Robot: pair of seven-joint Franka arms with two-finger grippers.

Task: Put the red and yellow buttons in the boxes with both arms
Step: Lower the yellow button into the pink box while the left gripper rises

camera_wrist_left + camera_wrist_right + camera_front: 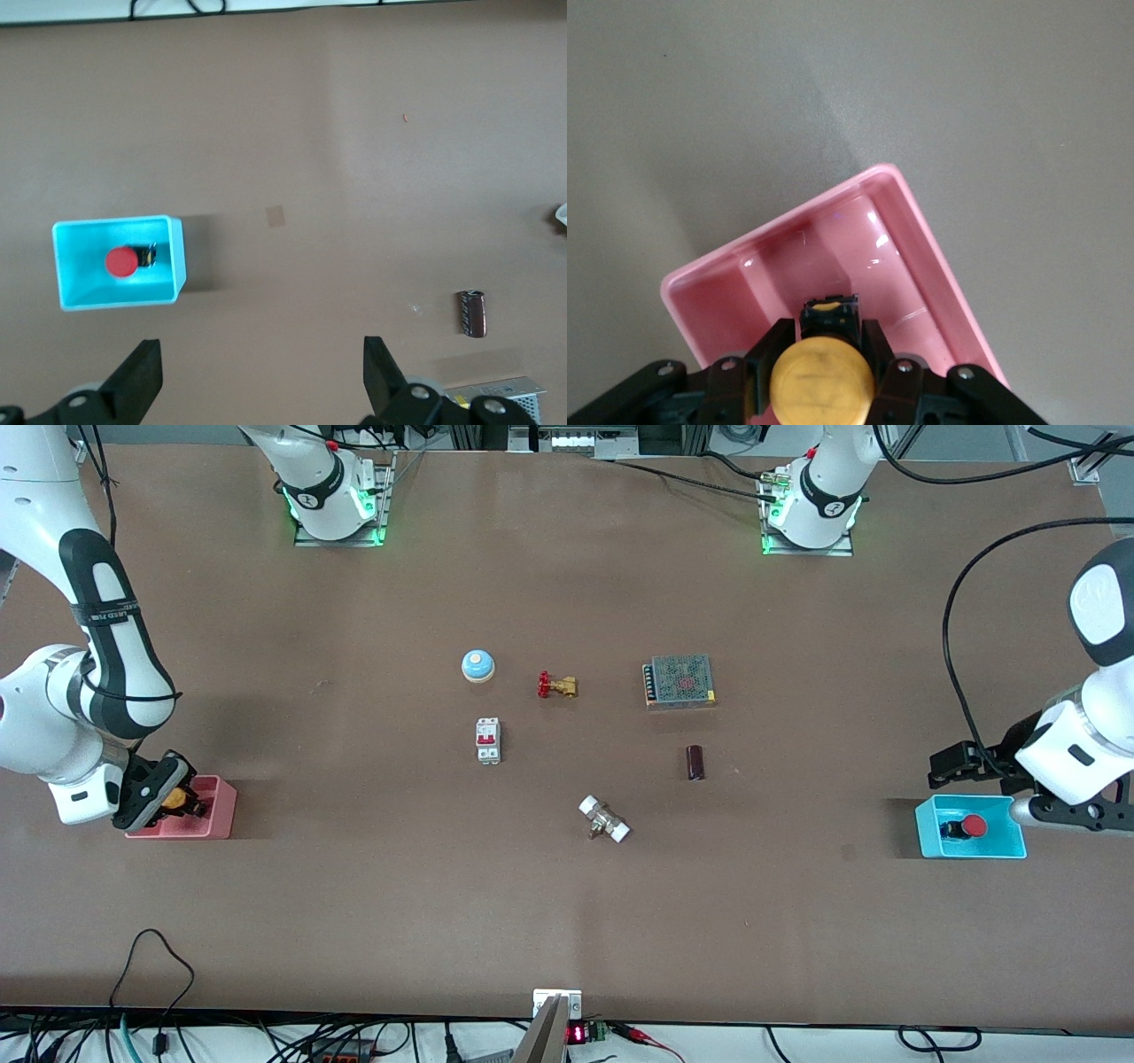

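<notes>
Your right gripper [819,390] sits low inside the pink box [217,815], at about nine o'clock on the table in the front view, its fingers [766,359] on either side of the yellow button [822,382]. You are letting go of the cap's rim, with the black base poking out below toward the box floor. Judge the button as light, rigid plastic with a smooth, rounded cap that could slip or twist if squeezed off-centre; the square black base looks like the surer place to hold, flat faces against flat pads. It seems sturdy enough for a short drop.

Your left gripper [257,381] hangs released, jaws wide, over the table just beside the cyan box [930,841] at about three o'clock; that arm is moving. The red button [970,826] lies in the cyan box, tipped on its side, cap toward the left arm's end.
</notes>
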